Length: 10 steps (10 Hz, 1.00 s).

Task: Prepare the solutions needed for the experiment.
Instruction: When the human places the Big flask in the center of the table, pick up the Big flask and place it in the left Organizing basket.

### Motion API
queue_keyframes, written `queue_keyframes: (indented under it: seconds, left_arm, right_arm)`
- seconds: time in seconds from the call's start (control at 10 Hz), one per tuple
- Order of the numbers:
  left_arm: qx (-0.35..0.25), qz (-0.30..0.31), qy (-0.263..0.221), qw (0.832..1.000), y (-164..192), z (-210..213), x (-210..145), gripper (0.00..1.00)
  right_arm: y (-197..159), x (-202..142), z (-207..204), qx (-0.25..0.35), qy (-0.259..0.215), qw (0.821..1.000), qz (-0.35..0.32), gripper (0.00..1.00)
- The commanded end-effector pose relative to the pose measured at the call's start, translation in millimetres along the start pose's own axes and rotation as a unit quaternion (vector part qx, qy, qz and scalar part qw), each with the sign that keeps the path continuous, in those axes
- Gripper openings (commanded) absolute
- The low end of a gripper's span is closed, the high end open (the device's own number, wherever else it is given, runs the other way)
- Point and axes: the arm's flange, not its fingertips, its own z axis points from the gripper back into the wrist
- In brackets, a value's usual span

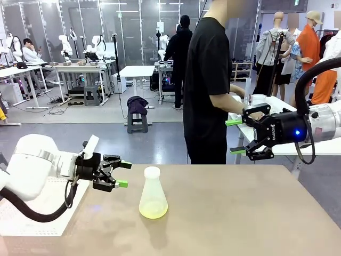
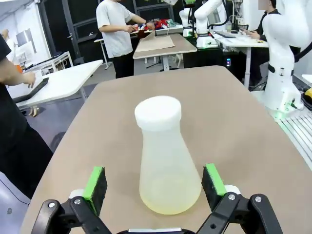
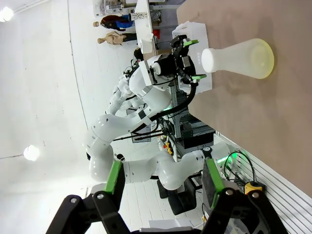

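The left gripper has its jaws spread wide and grips nothing; its green pads stand on either side of the flask's base in the left wrist view, with a gap on each side, so they do not touch it. In the front view this gripper hangs low over the table, just to the left of the flask, pointing toward it. The right gripper also has its jaws parted and holds nothing; it is raised well above the table and well apart from the flask, up and to the right of it, with its fingers pointing left. The flask is a translucent white conical one, standing upright on the brown table, closed on top by a white cap. The solutions, a small amount of pale yellow-green liquid, lie in the wide base of the flask and tint it. Behind the flask, at the far edge of the table, a person in black clothes stands turned to the right, with the hands at a white table beside the right gripper.
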Motion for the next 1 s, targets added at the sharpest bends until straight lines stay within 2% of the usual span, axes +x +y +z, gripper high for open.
queue_keyframes:
  seconds: [0.0, 0.9]
  left_arm:
    - [-0.014, 0.008, -0.004, 1.0, 11.5, -9.3, -8.1, 1.0]
    - [-0.105, 0.052, -0.083, 0.99, 19.3, -50.3, -23.2, 1.0]
  right_arm:
    - [-0.1, 0.0, 0.0, 0.002, 0.001, 1.0, 0.0, 0.81]
    - [-0.1, 0.0, 0.0, 0.002, 0.001, 1.0, 0.0, 0.81]
